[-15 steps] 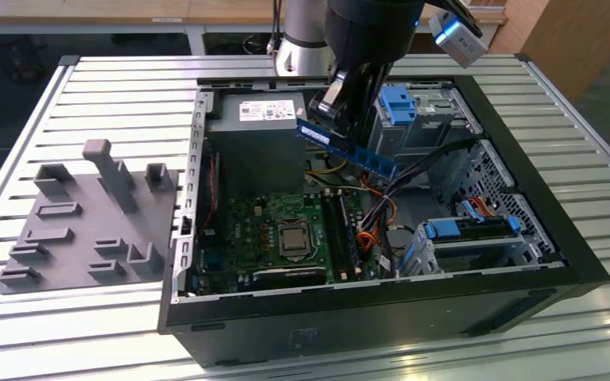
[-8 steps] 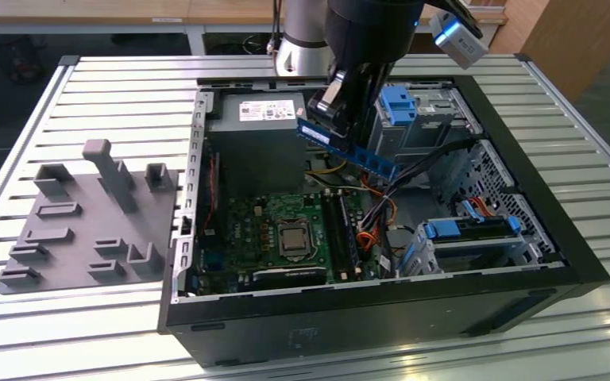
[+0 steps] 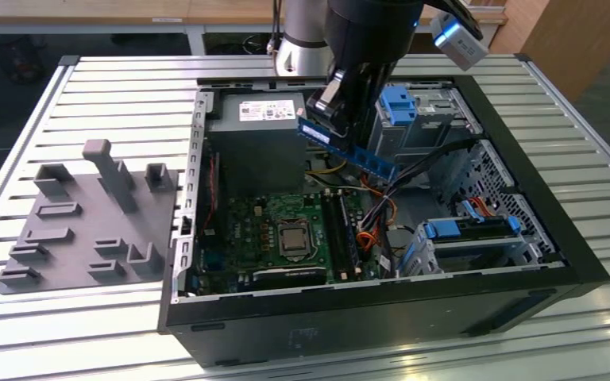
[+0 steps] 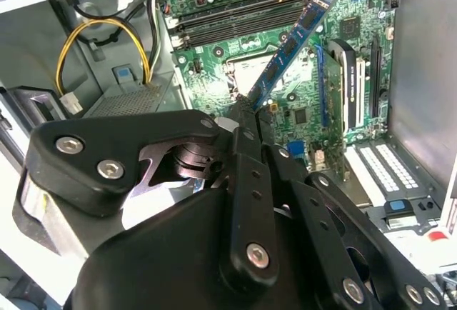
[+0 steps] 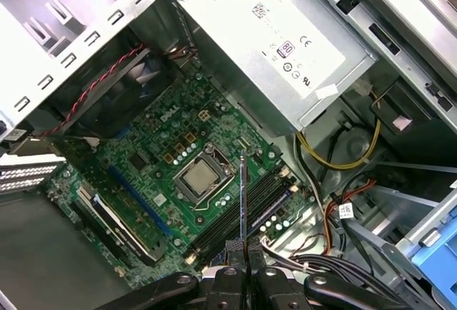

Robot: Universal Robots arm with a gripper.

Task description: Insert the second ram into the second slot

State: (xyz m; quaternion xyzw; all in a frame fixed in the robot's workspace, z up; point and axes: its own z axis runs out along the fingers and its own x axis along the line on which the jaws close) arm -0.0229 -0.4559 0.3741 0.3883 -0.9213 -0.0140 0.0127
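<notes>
Clamping the second ram near its middle, the gripper is holding it tilted above the motherboard's memory slots, inside the open computer case on the desk.

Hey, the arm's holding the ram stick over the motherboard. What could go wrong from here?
1. The gripper pinches the ram near its middle, and it hangs slanted above the slots, so it could go in askew or land in the wrong slot.
2. Loose cables lie near the slots' end and could snag.
3. The CPU socket sits right beside the slots, so a miss might strike it.
</notes>
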